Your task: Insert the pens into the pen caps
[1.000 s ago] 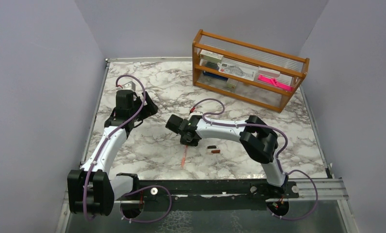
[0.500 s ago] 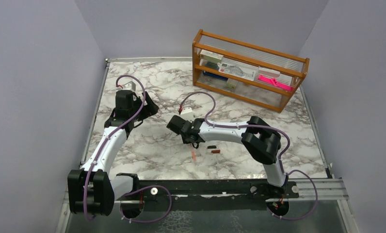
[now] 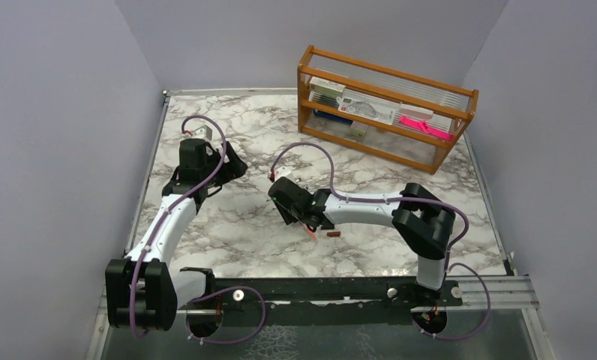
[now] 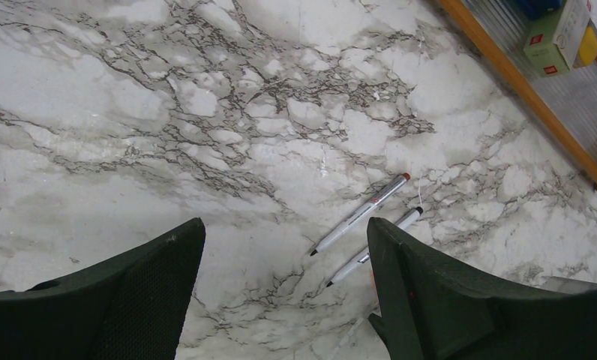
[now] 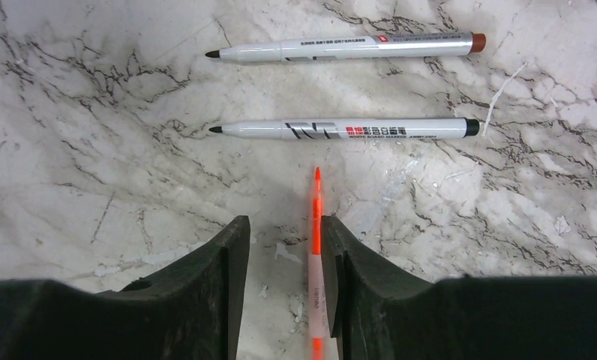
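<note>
Near the middle of the marble tabletop (image 3: 228, 247), the translucent orange pen (image 5: 316, 247) is seen between the parted jaws of the right gripper (image 5: 284, 225). It is touched by one finger only, unclamped, and its long axis is pointed ahead at two glossy silvery-grey pens (image 5: 344, 129) laid crosswise. A stubby dark red cap (image 3: 333, 234) is seen just beside that gripper. The left gripper (image 4: 284, 225), wide open and empty, is held well apart.

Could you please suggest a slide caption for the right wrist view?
Right gripper, jaws parted around the orange pen, facing the red-ended grey pen and black-ended grey pen.
</note>
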Controlling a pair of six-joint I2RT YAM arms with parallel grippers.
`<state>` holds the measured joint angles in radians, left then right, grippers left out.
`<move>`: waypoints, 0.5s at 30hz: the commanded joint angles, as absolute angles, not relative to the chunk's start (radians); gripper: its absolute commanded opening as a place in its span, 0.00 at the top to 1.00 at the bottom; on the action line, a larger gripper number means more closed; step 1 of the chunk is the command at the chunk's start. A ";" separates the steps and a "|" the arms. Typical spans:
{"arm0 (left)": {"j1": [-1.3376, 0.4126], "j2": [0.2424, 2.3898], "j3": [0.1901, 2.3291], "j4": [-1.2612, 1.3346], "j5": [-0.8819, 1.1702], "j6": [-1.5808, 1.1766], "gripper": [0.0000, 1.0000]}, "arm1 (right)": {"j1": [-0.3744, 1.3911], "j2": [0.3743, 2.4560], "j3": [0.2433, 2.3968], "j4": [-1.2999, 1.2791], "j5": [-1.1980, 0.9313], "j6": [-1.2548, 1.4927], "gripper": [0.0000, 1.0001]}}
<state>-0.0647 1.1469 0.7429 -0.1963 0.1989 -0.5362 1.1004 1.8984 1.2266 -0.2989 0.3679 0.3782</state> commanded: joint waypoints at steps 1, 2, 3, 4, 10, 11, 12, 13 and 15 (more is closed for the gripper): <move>-0.057 1.150 0.736 -0.162 0.239 -0.528 0.19 | 1.108 1.836 1.183 -0.249 0.350 0.394 0.58; -0.057 1.150 0.735 -0.161 0.242 -0.529 0.19 | 1.108 1.831 1.170 -0.252 0.350 0.403 0.57; -0.058 1.150 0.735 -0.160 0.244 -0.529 0.19 | 1.109 1.823 1.155 -0.254 0.352 0.412 0.57; -0.057 1.151 0.733 -0.160 0.247 -0.528 0.19 | 1.107 1.819 1.141 -0.256 0.353 0.419 0.57; -0.057 1.150 0.726 -0.146 0.265 -0.535 0.19 | 1.107 1.776 1.059 -0.258 0.378 0.441 0.57; -0.057 1.149 0.725 -0.145 0.269 -0.536 0.19 | 1.106 1.766 1.049 -0.256 0.383 0.441 0.57; -0.058 1.149 0.724 -0.143 0.269 -0.537 0.19 | 1.105 1.759 1.040 -0.256 0.392 0.444 0.57; -0.057 1.148 0.721 -0.143 0.271 -0.536 0.19 | 1.102 1.752 1.031 -0.256 0.395 0.446 0.57; -0.058 1.146 0.719 -0.142 0.272 -0.537 0.19 | 1.097 1.739 1.018 -0.255 0.401 0.450 0.57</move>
<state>-0.0647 1.1477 0.7361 -0.1688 0.2394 -0.5365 1.1004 1.7897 1.0401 -0.2760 0.3695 0.4271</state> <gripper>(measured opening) 0.814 0.427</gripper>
